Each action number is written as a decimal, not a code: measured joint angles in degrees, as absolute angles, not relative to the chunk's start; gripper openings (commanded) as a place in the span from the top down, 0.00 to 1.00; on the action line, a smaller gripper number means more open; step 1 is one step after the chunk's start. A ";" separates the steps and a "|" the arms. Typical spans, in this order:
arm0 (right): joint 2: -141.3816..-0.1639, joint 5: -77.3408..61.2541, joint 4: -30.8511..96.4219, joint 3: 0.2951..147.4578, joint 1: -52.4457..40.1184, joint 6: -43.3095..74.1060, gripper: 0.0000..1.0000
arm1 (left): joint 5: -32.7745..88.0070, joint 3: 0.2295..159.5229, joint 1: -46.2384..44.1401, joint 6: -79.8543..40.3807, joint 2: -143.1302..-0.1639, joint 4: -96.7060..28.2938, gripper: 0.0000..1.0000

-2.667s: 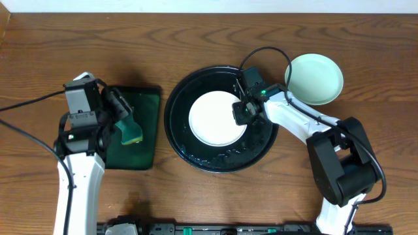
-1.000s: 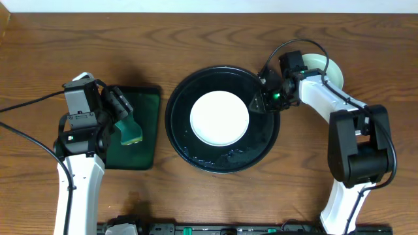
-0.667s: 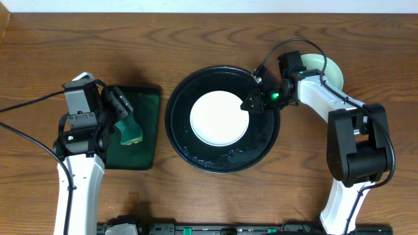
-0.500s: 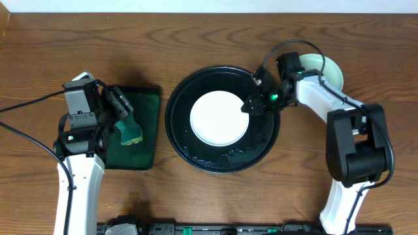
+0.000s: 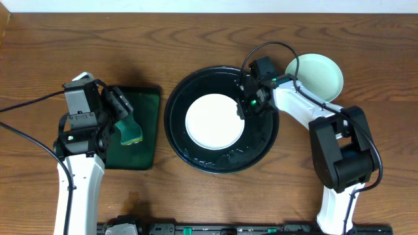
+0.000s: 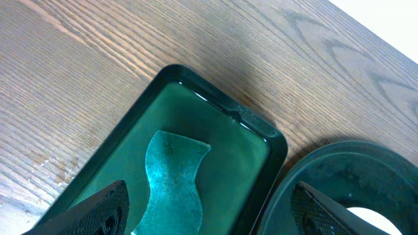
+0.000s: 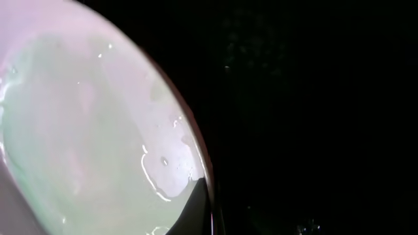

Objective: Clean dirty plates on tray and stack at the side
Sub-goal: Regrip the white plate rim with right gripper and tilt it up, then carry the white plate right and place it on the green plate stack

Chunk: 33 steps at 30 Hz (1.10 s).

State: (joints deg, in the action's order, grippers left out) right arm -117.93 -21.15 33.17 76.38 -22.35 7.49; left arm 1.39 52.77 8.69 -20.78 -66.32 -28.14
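You've got one white plate (image 5: 212,123) lying flat in the middle of the round black tray (image 5: 222,162), and that tray sits at the centre of the table (image 5: 196,39). Your right pincer (image 5: 245,109) is down at that plate's right rim, over the tray's right side, jaws closed. The right wrist camera shows one dark fingertip (image 7: 196,212) right against the rim. The plate's face there is wet and glossy, with small drops on it. Whether the rim is actually pinched, you can't tell from these views.

A second plate (image 5: 317,78), pale mint, rests on the bare table just beyond the tray's right edge, toward the far right corner, apart from the tray.

Over on the left, your other pincer (image 6: 209,212) hangs with its jaws spread wide and nothing between them. It sits above a dark-green rectangular tray (image 5: 147,104) just left of the black one. A teal sponge (image 5: 133,133) lies in that green tray, right under the open jaws.
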 measured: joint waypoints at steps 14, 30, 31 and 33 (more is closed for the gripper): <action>-101.80 -4.97 31.86 75.81 -24.86 5.41 0.98 | 1.39 52.77 8.69 -20.78 -66.32 -28.12 0.20; -90.89 26.00 31.88 76.12 -33.65 -11.05 0.99 | 1.41 52.77 8.69 -20.78 -66.32 -28.14 0.20; -90.89 28.12 31.40 76.12 -34.33 -12.40 0.99 | 1.41 52.77 8.69 -20.78 -66.32 -28.14 0.20; -90.89 32.56 29.87 76.12 -35.62 -15.25 0.99 | 1.41 52.77 8.69 -20.78 -66.32 -28.14 0.20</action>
